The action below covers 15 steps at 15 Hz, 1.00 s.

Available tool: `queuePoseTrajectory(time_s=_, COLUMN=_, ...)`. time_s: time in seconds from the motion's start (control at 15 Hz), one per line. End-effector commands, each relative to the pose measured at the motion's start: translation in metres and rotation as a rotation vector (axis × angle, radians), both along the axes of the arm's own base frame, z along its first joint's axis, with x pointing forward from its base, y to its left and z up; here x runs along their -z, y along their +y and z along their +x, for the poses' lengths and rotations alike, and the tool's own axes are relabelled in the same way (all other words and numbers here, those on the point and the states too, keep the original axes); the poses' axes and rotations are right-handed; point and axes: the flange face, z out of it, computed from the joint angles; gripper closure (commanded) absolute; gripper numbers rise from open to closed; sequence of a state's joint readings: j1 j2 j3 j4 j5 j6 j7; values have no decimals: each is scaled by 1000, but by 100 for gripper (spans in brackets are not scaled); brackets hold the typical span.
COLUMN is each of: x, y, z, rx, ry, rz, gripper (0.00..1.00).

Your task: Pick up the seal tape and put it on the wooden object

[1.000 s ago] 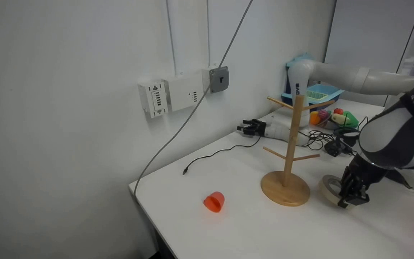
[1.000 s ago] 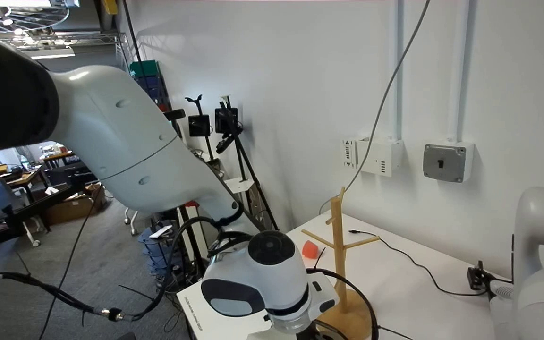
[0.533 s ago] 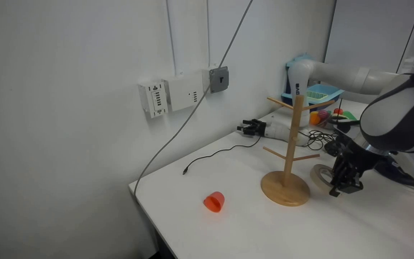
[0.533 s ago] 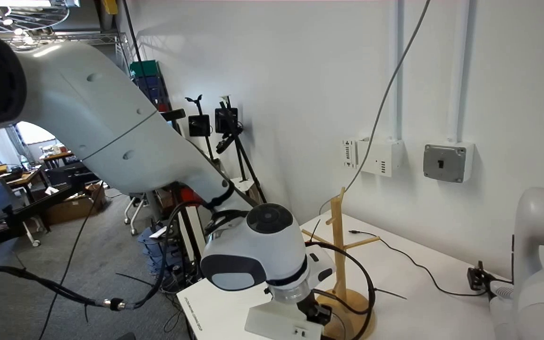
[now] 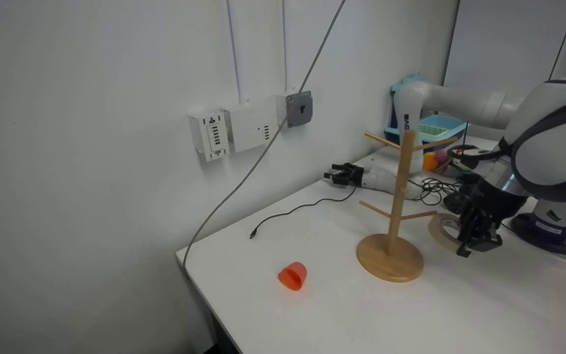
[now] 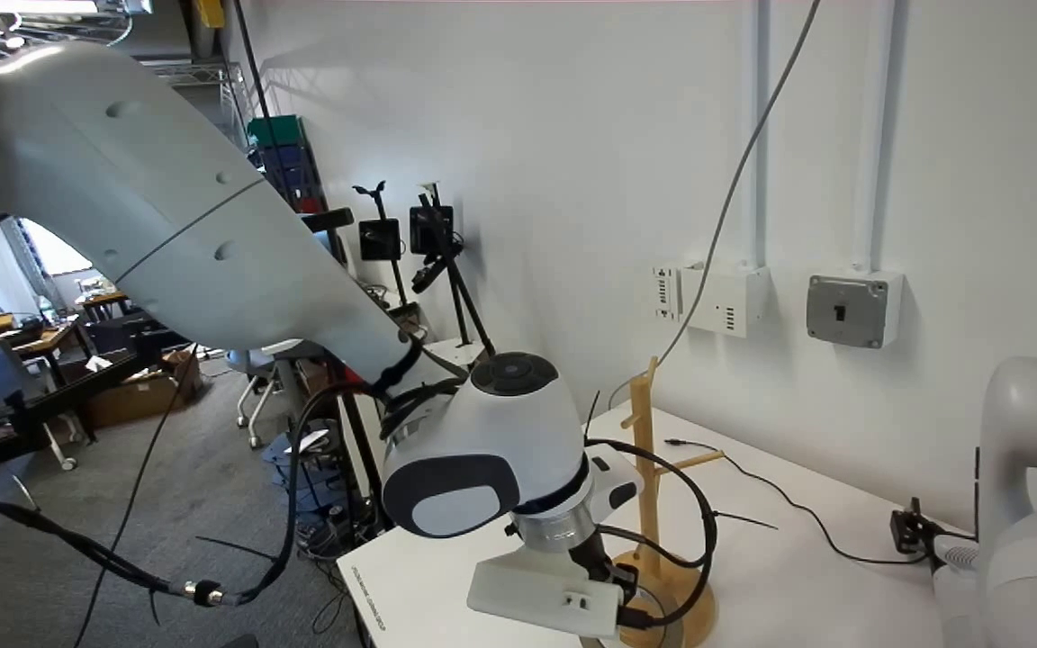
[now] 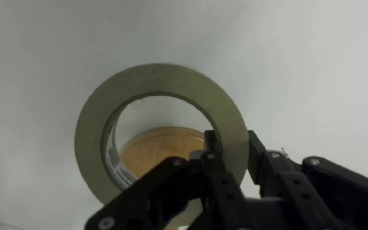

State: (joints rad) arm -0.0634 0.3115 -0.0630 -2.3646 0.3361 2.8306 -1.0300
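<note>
My gripper (image 7: 232, 140) was clamped on the rim of the seal tape (image 7: 158, 77), one finger inside the hole, one outside. Through that hole I saw the base of the wooden stand (image 7: 161, 147), upright near the tape. Farther off, an orange-red cup (image 5: 293, 276) lay on its side on the table (image 5: 361, 314).

A white table (image 5: 342, 309) runs along a pale wall (image 5: 91, 147) above grey floor (image 6: 221, 459).
</note>
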Motion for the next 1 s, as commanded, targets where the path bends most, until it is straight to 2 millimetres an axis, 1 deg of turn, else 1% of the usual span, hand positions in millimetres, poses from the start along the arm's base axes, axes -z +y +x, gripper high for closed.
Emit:
queuePoseTrajectory(time_s=0.0, x=-25, y=-8, z=-12, rx=8, ry=47, rz=-28, gripper=94)
queuePoseTrajectory(time_s=0.13, x=-39, y=-11, z=-14, rx=4, ry=64, rz=-39, gripper=94)
queuePoseTrajectory(time_s=0.33, x=-64, y=-19, z=-17, rx=3, ry=72, rz=-53, gripper=94)
queuePoseTrajectory(time_s=0.53, x=-83, y=-23, z=-19, rx=2, ry=79, rz=-59, gripper=94)
queuePoseTrajectory(time_s=0.67, x=-92, y=-24, z=-20, rx=0, ry=75, rz=-54, gripper=94)
queuePoseTrajectory(time_s=0.93, x=-101, y=-21, z=-19, rx=22, ry=25, rz=-22, gripper=94)
